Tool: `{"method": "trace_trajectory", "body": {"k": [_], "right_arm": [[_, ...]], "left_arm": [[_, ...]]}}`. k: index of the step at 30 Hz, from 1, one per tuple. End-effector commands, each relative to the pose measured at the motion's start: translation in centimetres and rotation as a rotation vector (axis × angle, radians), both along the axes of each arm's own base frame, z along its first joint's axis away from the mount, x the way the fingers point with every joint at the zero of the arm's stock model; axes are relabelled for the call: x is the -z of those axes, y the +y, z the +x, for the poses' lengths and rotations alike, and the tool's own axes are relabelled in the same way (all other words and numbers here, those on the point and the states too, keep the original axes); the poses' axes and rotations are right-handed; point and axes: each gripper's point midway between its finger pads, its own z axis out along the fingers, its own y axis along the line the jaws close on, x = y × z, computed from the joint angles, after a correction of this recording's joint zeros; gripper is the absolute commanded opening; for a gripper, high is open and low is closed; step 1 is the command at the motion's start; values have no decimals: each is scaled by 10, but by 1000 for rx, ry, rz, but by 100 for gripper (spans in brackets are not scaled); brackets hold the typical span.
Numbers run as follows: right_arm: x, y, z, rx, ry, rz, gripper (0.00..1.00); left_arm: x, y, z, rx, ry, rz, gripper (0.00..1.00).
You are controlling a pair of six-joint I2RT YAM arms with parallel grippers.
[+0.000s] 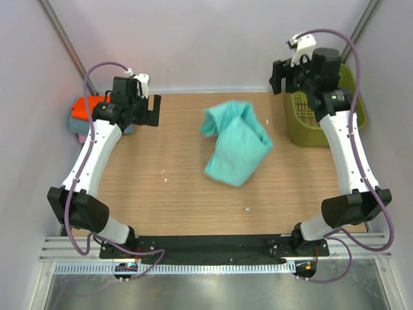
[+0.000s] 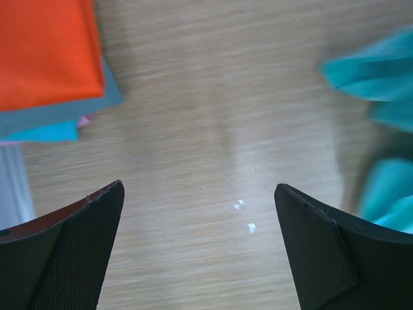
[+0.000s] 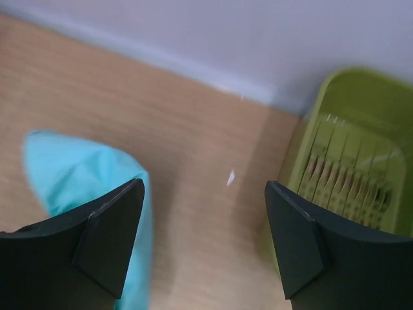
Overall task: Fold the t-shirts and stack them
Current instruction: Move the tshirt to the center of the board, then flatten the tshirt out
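From above, the mint-green shirt is still falling, crumpled and unfolded, over the middle of the desk, a little toward one o'clock, with neither arm touching it. The folded stack sits in the corner at ten o'clock: the orange shirt is on top, the grey-teal shirt is under it, and only a sliver of the pink shirt shows at the edge. The left pincer hangs just beside that stack at its three o'clock side, its fingers spread wide over bare wood with nothing between them. The right pincer is up at about one o'clock, near the olive-green basket (which stands in the two o'clock corner), its fingers also wide apart and holding nothing.
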Motion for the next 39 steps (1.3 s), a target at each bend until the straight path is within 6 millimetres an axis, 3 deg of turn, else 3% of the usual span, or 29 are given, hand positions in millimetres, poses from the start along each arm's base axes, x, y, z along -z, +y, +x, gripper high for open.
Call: {"method": "trace_trajectory", "body": {"k": [1, 4, 6, 8, 9, 10, 12, 13, 17, 23, 26, 27, 33, 39], "right_arm": [[44, -3, -16, 27, 139, 17, 81], [63, 13, -31, -69, 223, 44, 81], [65, 20, -39, -116, 235, 49, 81], [68, 21, -41, -119, 239, 62, 81], [70, 23, -44, -128, 244, 64, 81], [70, 22, -45, -128, 243, 65, 81], [80, 22, -48, -127, 261, 64, 81], [80, 21, -50, -127, 257, 64, 81], [86, 22, -60, -136, 266, 69, 80], [92, 19, -74, -132, 268, 58, 80], [102, 13, -79, -113, 279, 34, 80], [106, 11, -80, -105, 288, 27, 80], [109, 4, -75, -79, 295, 7, 81], [110, -5, -68, -50, 297, 8, 81]], "left_arm": [[3, -42, -34, 182, 65, -178, 100], [33, -74, -50, 285, 199, -306, 97], [47, -96, -56, 353, 257, -327, 94], [68, -110, -50, 398, 302, -290, 92], [65, -124, -46, 436, 294, -278, 93], [83, -133, -42, 454, 355, -282, 93], [84, -152, -33, 480, 386, -323, 93], [90, -167, -20, 496, 410, -377, 93], [111, -194, 13, 551, 456, -460, 92], [132, -199, 74, 551, 390, -486, 88], [140, -203, 90, 572, 365, -469, 80], [155, -203, 94, 571, 378, -464, 76], [196, -198, 104, 526, 423, -423, 74], [216, -194, 108, 506, 449, -429, 72]]}}
